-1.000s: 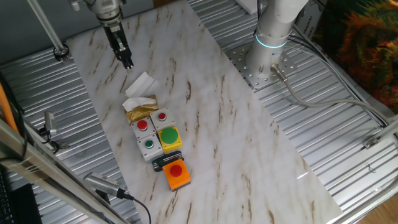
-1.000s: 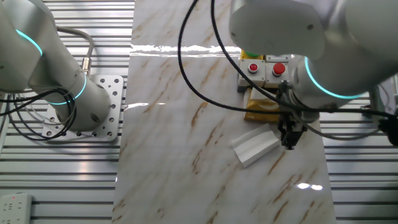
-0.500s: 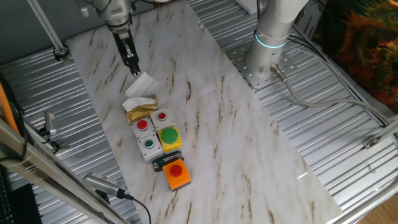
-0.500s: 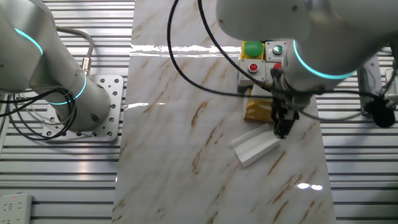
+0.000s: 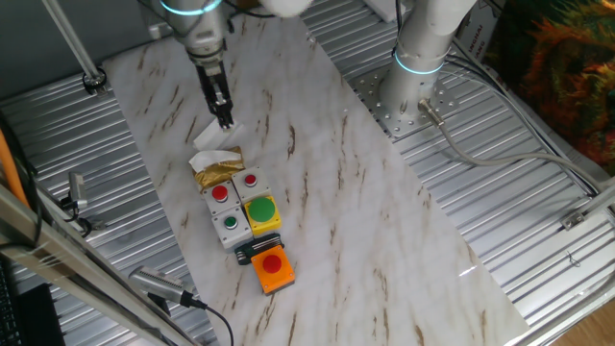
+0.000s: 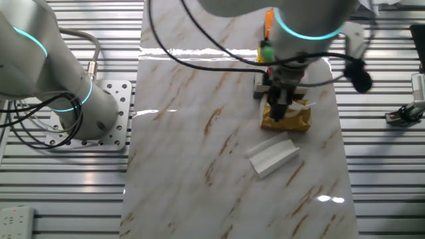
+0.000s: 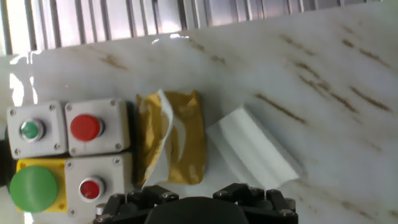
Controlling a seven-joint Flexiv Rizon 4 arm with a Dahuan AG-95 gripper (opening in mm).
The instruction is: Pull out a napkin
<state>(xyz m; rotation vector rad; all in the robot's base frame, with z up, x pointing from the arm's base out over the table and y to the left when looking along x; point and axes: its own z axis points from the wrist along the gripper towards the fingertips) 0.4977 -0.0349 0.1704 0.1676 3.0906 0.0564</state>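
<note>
Currently the gripper hangs above the marble tabletop, its fingers spread fairly wide with nothing between them as far as I can tell, though the tips are dark and small in both fixed views. One napkin lies flat and folded on the marble at about 6 o'clock from the gold packet in the other fixed view, just apart from it. Grey button boxes sit at 9 o'clock of the packet in the hand view, touching it.

Jaws fairly wide open; green button in view.
</note>
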